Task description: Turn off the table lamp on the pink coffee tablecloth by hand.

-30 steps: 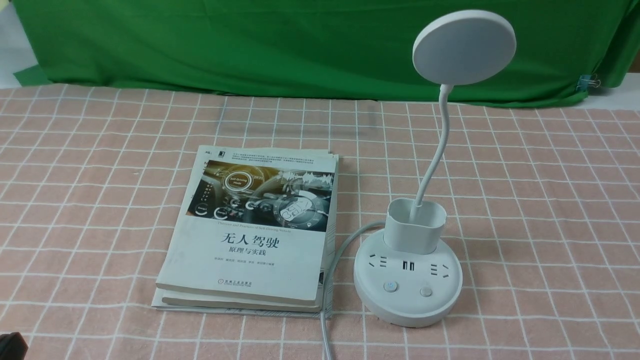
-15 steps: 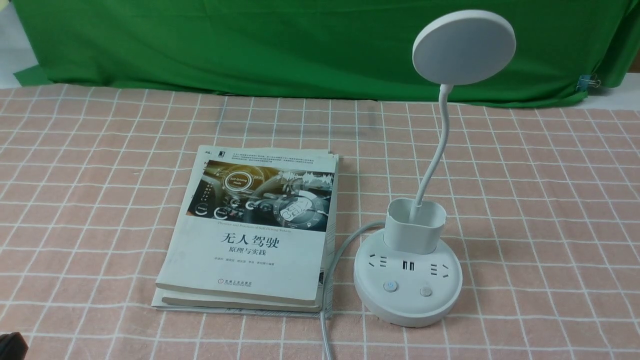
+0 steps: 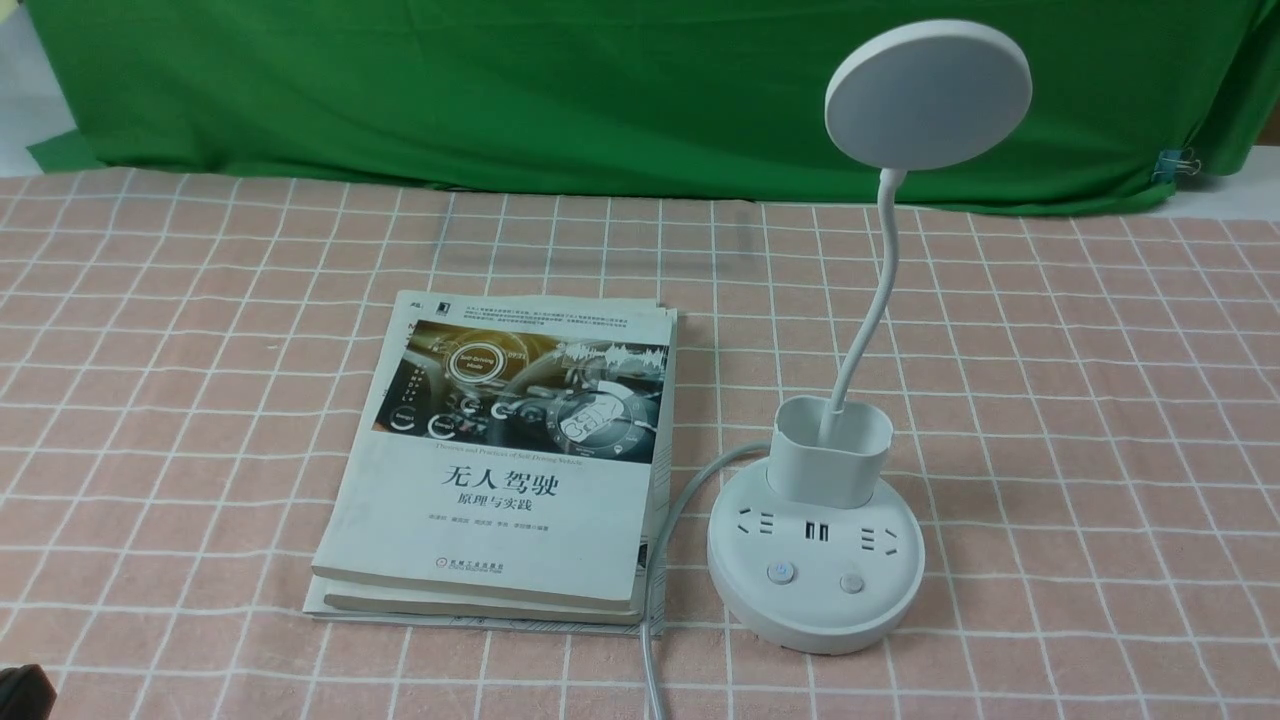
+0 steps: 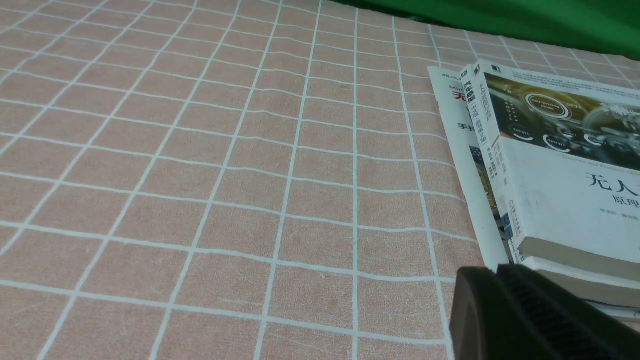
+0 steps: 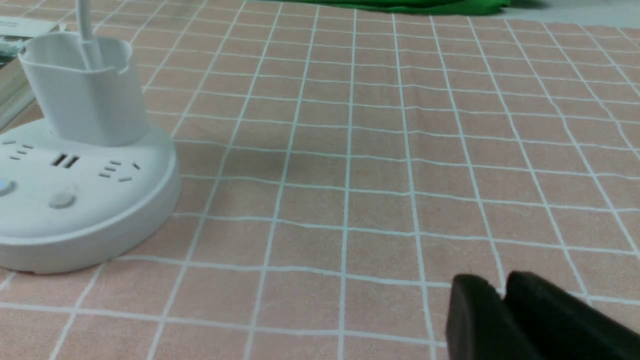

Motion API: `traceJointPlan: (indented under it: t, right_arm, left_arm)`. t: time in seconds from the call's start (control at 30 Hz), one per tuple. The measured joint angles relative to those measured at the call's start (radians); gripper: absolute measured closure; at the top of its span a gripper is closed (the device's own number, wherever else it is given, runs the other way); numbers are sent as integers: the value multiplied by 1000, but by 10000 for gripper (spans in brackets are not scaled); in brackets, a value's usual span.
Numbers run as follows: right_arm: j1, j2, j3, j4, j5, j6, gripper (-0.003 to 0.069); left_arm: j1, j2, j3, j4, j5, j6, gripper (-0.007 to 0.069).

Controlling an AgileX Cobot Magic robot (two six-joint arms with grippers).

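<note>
Tabletop cover: pink coffee-coloured cloth with a thin white grid [image 3: 1100,450]; the lamp and the books rest on it.
White disc-headed table lamp [image 3: 815,610]: standing upright on the robot's right half, just beside the stacked paper books [image 3: 500,520]; its long axis rises through the curved gooseneck [image 3: 880,290].
Nearer arm: the right; its wrist view takes in the lamp's base, which lies inward of the right fingers [image 5: 505,302], towards the books, and apart from them.
Right fingers: slightly parted, a narrow gap at the tips; gripping and touching nothing.
Left fingers [image 4: 495,280]: together at the tips, holding nothing; the books lie between that side and the lamp.
Round button with blue mark [image 3: 781,572]: on the base's near side, probably the switch; the press likely needs the right fingers brought inward, then down.
</note>
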Motion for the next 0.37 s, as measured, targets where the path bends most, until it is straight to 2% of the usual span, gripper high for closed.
traceJointPlan:
  t: [0.37]
  right_arm:
    - [0, 0, 0, 0, 0, 0, 484]
  left_arm:
    - [0, 0, 0, 0, 0, 0, 618]
